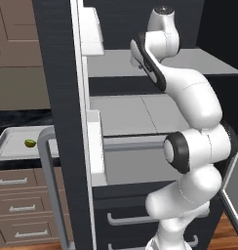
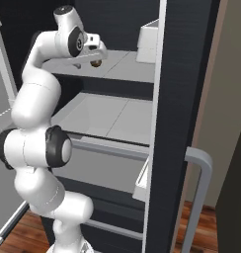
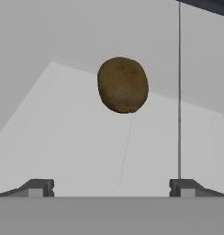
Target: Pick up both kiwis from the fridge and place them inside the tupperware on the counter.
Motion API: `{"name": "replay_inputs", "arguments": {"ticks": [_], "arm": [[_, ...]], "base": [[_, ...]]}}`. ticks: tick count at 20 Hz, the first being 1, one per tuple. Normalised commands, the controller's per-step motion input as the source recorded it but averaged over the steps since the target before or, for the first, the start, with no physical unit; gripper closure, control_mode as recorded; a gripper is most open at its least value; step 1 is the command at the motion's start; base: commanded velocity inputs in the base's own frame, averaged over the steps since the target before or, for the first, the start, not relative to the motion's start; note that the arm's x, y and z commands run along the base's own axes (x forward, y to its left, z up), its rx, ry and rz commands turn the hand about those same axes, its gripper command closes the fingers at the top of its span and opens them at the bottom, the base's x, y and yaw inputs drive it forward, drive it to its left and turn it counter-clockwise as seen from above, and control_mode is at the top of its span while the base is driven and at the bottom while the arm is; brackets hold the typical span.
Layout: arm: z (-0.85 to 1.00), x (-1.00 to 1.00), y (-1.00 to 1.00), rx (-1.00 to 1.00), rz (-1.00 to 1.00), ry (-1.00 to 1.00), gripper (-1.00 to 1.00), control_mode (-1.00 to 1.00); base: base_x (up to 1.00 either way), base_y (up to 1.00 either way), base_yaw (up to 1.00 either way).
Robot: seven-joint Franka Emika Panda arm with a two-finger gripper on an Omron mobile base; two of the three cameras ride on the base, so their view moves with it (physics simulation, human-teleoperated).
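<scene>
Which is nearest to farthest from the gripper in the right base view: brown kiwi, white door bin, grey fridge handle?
1. Brown kiwi: on the upper shelf, right at the open gripper.
2. White door bin: to its right, on the door.
3. Grey fridge handle: low, far right.

No readable text, labels, brands or numbers — none on any surface in view.
</scene>
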Motion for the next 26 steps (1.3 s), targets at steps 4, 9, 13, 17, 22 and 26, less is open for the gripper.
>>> {"name": "replay_inputs", "arguments": {"ticks": [4, 9, 13, 17, 22, 26], "arm": [[-0.07, 0.39, -0.02, 0.10, 0.00, -0.05, -1.00, -1.00], [-0.02, 0.40, -0.01, 0.08, 0.00, -0.02, -1.00, -1.00], [-0.02, 0.35, 0.00, 0.01, 0.00, 0.00, -1.00, -1.00], [-0.06, 0.27, 0.00, 0.00, 0.00, 0.00, -1.00, -1.00], [-0.03, 0.23, 0.00, 0.00, 0.00, 0.00, -1.00, -1.00], [0.00, 0.22, 0.00, 0.00, 0.00, 0.00, -1.00, -1.00]], "base": [[0.00, 0.00, 0.00], [0.00, 0.00, 0.00], [0.00, 0.00, 0.00], [0.00, 0.00, 0.00], [0.00, 0.00, 0.00], [0.00, 0.00, 0.00]]}}
